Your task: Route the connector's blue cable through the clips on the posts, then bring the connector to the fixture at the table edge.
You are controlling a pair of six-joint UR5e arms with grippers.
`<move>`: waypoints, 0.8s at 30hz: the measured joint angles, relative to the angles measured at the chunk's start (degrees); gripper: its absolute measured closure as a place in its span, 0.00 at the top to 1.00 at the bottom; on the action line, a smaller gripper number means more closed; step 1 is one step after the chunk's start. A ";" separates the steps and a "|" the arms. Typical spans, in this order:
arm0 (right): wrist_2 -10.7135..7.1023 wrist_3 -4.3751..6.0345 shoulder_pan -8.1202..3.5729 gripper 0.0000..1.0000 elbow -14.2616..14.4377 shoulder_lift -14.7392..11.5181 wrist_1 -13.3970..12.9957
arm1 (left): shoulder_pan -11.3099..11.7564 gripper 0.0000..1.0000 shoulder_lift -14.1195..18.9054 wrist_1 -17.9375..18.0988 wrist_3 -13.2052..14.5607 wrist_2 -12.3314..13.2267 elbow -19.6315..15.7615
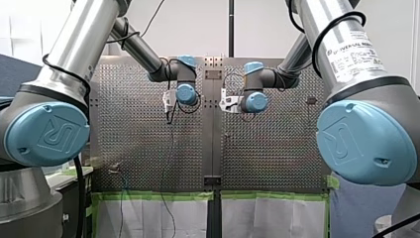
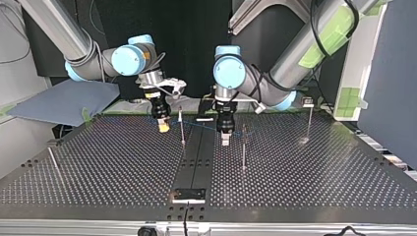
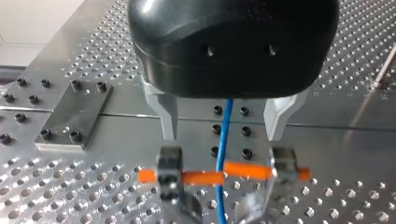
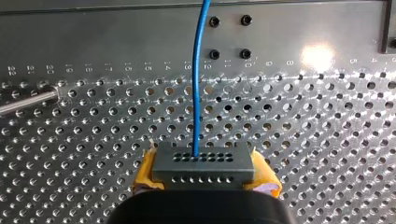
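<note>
My right gripper (image 4: 205, 175) is holding the grey rectangular connector (image 4: 203, 162), the yellow pads of its fingers (image 4: 145, 171) pressing on both ends. The thin blue cable (image 4: 196, 93) is leaving a hole in the connector's face and running ahead over the perforated metal bench (image 4: 327, 140).

My left gripper (image 3: 224, 136), black with metal fingers (image 3: 168, 122), is hanging just above the bench with its fingers standing wide. The cable is passing between them, touching neither, and crossing an orange bar (image 3: 247, 170) ahead of them.

In the top view the cable is stretching from the connector past one thin metal post (image 2: 182, 129) toward a second thin post (image 2: 243, 150). Whether it is sitting in their clips I cannot tell. The black fixture plate (image 2: 188, 195) is lying at the bench's near edge, well apart from both grippers.
</note>
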 joint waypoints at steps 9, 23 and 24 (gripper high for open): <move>0.00 -0.09 -0.13 0.00 0.00 -0.01 0.25 | -0.27 0.00 0.01 0.37 -0.98 1.43 -0.02; 0.00 -0.09 -0.62 0.00 0.01 -0.01 1.07 | -0.74 0.00 -0.04 0.69 -1.41 1.92 -0.41; 0.00 -0.09 -0.68 0.00 0.03 -0.01 1.33 | -0.87 0.00 -0.05 0.88 -1.37 1.90 -0.60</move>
